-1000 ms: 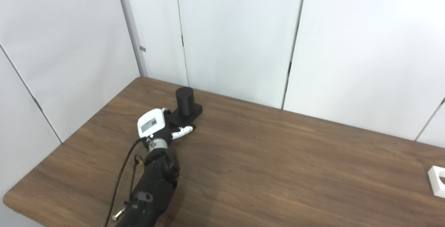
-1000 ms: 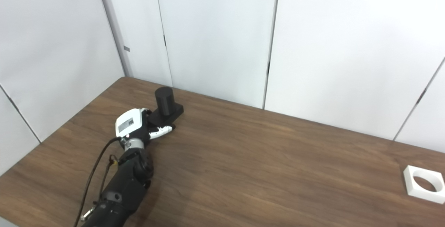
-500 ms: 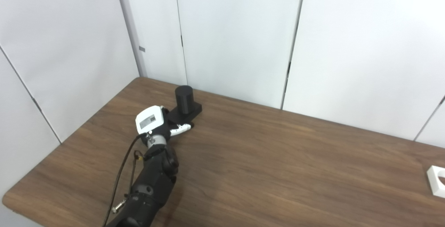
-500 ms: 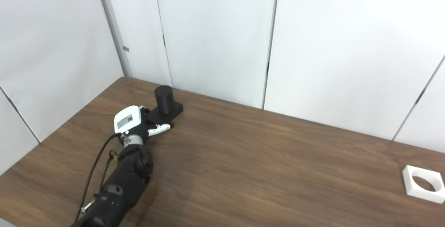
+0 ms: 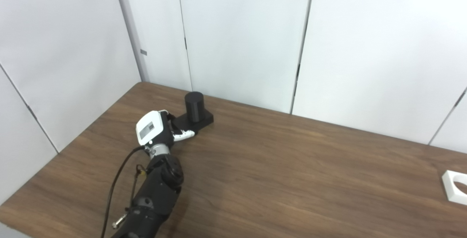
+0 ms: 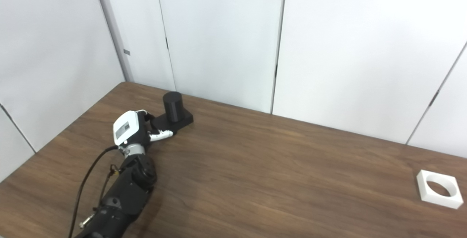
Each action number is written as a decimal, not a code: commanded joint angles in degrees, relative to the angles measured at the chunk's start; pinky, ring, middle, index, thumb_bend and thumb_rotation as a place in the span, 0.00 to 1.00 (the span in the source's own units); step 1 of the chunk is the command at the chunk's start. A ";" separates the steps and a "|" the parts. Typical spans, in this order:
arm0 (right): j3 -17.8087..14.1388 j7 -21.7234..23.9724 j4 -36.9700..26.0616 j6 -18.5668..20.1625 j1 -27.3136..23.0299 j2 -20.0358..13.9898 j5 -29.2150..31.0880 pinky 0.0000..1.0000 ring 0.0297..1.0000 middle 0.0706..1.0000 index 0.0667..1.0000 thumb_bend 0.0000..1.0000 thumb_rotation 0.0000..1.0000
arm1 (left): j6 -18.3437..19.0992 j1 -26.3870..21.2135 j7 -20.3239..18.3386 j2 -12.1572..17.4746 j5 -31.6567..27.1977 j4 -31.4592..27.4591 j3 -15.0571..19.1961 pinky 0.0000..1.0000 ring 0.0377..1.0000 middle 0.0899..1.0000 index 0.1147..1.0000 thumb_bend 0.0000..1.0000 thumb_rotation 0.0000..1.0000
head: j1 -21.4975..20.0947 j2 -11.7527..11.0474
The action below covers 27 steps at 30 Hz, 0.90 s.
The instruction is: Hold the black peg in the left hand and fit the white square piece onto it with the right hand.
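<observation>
**Left robot hand at the peg's base, white piece far off to the right**

Nearest the cameras: a black forearm rising from the bottom edge on the left side, with a dark cable looping beside it over the brown wood-grain counter (image 6: 255,179).

Further up that arm: the left robot hand (image 5: 155,131), white-backed with a grey label panel, lying low over the counter. Fingers spread apart, one white fingertip (image 5: 185,134) stretched along the near edge of the black peg's flat base and apparently touching it, another curled at the base's left corner. Whether a true clamp on the base or mere contact: cannot tell from either view.

Just beyond and slightly right of the left robot hand: the black peg (image 6: 172,106), an upright cylinder on a square black base, resting on the counter near its far left corner.

Well apart to the right of the left robot hand, close to the counter's right edge: the white square piece (image 6: 439,193), lying flat, round hole facing up, cut off by the frame edge in the left eye view.

Right robot hand out of both views.

Farthest back: plain white wall panels (image 5: 248,37) with dark vertical seams.
</observation>
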 commanded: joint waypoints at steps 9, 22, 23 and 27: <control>1.58 -0.66 -2.21 1.02 0.08 1.24 -2.67 1.00 0.96 0.91 0.96 0.78 1.00 | -3.93 9.36 -3.36 0.55 -1.29 -17.69 -4.23 0.63 0.73 0.63 0.41 0.52 0.05 | -3.59 1.59; 3.39 -1.12 -6.25 4.50 0.93 1.51 -7.52 1.00 1.00 0.94 1.00 0.62 1.00 | -12.66 23.62 -13.32 -0.51 2.34 -38.07 -15.35 0.63 0.73 0.66 0.42 0.52 0.05 | -8.88 4.64; 3.49 -1.13 -6.41 4.72 0.93 1.54 -7.91 1.00 1.00 0.94 1.00 0.60 1.00 | -13.01 24.37 -14.06 -0.81 2.41 -39.35 -15.84 0.64 0.73 0.66 0.42 0.52 0.05 | -9.45 5.12; 4.04 -1.27 -7.54 5.97 0.57 2.08 -8.86 1.00 1.00 0.93 1.00 0.53 1.00 | -14.11 26.92 -18.23 -1.24 2.69 -44.79 -18.41 0.65 0.74 0.67 0.42 0.52 0.05 | -10.69 6.64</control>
